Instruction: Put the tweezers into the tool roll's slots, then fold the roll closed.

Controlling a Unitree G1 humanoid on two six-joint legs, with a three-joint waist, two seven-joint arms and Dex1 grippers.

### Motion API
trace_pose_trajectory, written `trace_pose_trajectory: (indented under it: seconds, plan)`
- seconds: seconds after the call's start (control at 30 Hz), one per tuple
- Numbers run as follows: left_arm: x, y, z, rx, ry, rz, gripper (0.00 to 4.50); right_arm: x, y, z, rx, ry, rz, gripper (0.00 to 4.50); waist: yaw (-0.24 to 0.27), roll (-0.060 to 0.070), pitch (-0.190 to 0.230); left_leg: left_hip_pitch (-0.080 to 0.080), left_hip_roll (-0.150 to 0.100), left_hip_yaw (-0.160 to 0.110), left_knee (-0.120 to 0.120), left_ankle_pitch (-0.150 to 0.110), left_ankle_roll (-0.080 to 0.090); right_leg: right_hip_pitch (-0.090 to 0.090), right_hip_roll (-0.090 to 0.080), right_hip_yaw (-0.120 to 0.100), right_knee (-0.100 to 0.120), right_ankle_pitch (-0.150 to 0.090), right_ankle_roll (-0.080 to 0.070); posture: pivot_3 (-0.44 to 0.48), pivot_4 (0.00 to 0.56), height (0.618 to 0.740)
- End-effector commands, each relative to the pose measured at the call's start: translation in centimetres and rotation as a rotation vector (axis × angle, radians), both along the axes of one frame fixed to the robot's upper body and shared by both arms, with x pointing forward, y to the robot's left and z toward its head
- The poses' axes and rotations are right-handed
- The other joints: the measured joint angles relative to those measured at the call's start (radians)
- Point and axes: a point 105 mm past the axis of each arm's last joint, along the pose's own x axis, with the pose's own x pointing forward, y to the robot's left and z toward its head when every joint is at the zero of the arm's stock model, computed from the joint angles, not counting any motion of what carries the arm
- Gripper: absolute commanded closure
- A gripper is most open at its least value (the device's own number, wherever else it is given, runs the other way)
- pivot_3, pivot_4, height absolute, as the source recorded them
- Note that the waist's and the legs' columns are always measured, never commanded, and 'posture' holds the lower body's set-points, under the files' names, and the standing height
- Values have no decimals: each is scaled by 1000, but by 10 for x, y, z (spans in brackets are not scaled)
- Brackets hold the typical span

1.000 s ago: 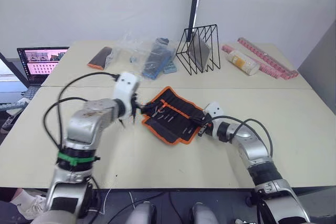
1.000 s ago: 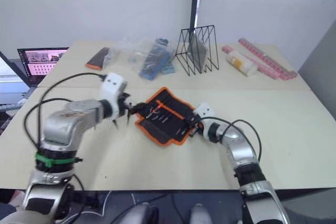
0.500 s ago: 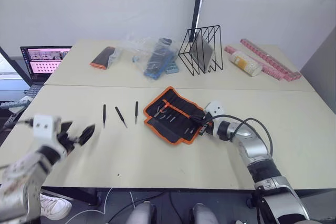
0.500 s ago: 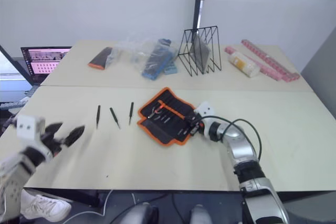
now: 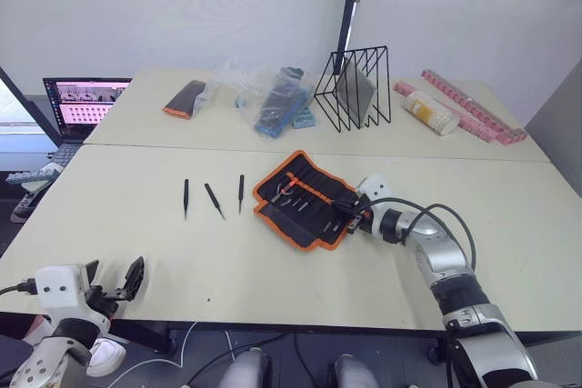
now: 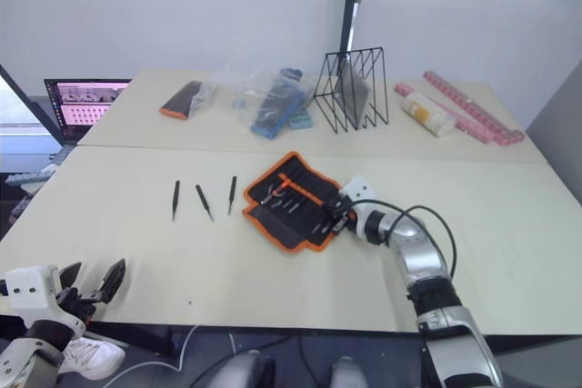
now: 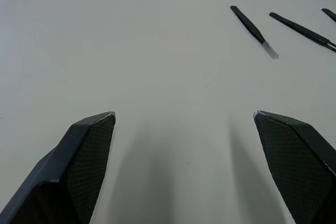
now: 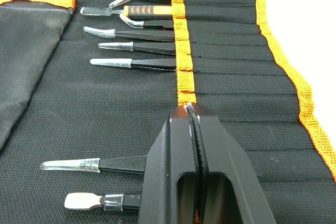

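The two head views look forward and down from above the near edge of the worktop (image 5: pixel 382 297), taking in its whole surface up to the pale wall behind; they share nearly the same scene, the right eye's picture set slightly aside from the left's. The left wrist view sits low over the bare worktop, close to the surface, looking along the left gripper (image 7: pixel 184 129) toward three loose tweezers (image 7: pixel 252 24), which the head views also show. The right wrist view looks from very close along the right gripper (image 8: pixel 193 124) onto the open tool roll (image 8: pixel 105 119), seen whole in the head views.
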Motion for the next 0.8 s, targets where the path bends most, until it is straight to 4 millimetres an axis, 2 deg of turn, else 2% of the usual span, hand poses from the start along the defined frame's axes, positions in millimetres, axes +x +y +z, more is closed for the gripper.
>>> trace_pose_trajectory:
  seconds: [0.03, 0.13, 0.23, 0.37, 0.53, 0.63, 0.8]
  plan:
    - [8, -1, 18, 32, -61, -11, 13, -2, -5, -13, -30, 44, -14, 4500, 0, 0, 0, 0, 0, 0, 0, 0, 0, 0, 0, 0, 0, 0, 0, 0, 150, 687]
    - [14, -5, 27, 50, -75, -34, 13, -2, -5, -12, -29, 43, -13, 4500, -1, 0, 0, 0, 0, 0, 0, 0, 0, 0, 0, 0, 0, 0, 0, 0, 150, 687]
    - [29, -12, 39, 21, -86, -61, 13, -3, -5, -12, -23, 41, -18, 4500, 1, 0, 0, 0, 0, 0, 0, 0, 0, 0, 0, 0, 0, 0, 0, 0, 150, 687]
    - [54, -22, 49, 2, -58, -98, 13, -4, -5, -12, -21, 41, -23, 4500, 1, 0, 0, 0, 0, 0, 0, 0, 0, 0, 1, 0, 0, 0, 0, 0, 150, 687]
    - [90, -36, 57, -10, -1, -27, 13, -5, -5, -12, -19, 39, -26, 4500, 0, 0, 0, 0, -1, 0, 0, 0, 0, 0, 1, 0, 1, 0, 1, 0, 150, 687]
    - [105, -45, 48, -36, 55, -3, 13, -4, -3, -10, -12, 31, -30, 4500, 0, 0, 0, 0, -2, 0, 0, 0, 1, 0, 1, 0, 3, 1, 1, 0, 150, 687]
    - [127, -55, 21, -50, 137, 43, 13, -5, -2, -9, -14, 26, -27, 4500, -1, 0, 0, 0, -2, 0, 0, 0, 1, -2, 1, 1, 8, 1, 1, 0, 150, 687]
